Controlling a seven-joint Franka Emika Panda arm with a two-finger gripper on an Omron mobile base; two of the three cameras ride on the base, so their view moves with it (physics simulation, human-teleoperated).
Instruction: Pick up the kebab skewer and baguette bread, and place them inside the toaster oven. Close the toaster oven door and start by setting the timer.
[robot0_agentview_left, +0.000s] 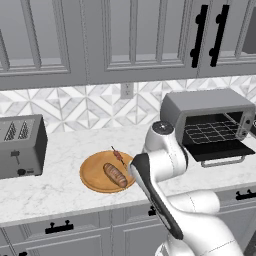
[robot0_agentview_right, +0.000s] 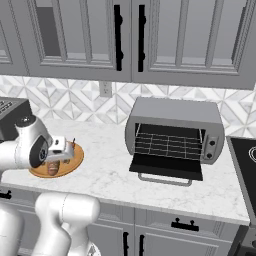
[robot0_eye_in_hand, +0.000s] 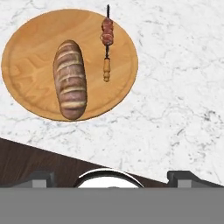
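Observation:
The golden-brown baguette bread (robot0_eye_in_hand: 70, 79) and the thin kebab skewer (robot0_eye_in_hand: 107, 36) lie side by side on a round wooden board (robot0_eye_in_hand: 26, 87). In the left base view the baguette bread (robot0_agentview_left: 115, 175) and kebab skewer (robot0_agentview_left: 118, 156) sit just left of the arm. My gripper (robot0_eye_in_hand: 113, 177) hangs above the counter's front edge beside the board, open and holding nothing. Its fingertips (robot0_eye_in_hand: 40, 176) stand wide apart. The toaster oven (robot0_agentview_left: 205, 107) stands to the right, its door (robot0_agentview_left: 220, 150) dropped open and the wire rack showing. From the right base view, the hand (robot0_agentview_right: 59, 147) partly covers the board (robot0_agentview_right: 75, 162).
A grey slot toaster (robot0_agentview_left: 20, 145) stands on the marble counter left of the board. A dark cooktop (robot0_agentview_right: 245, 160) lies right of the toaster oven (robot0_agentview_right: 175, 112). Upper cabinets hang overhead and drawer fronts run below the counter edge.

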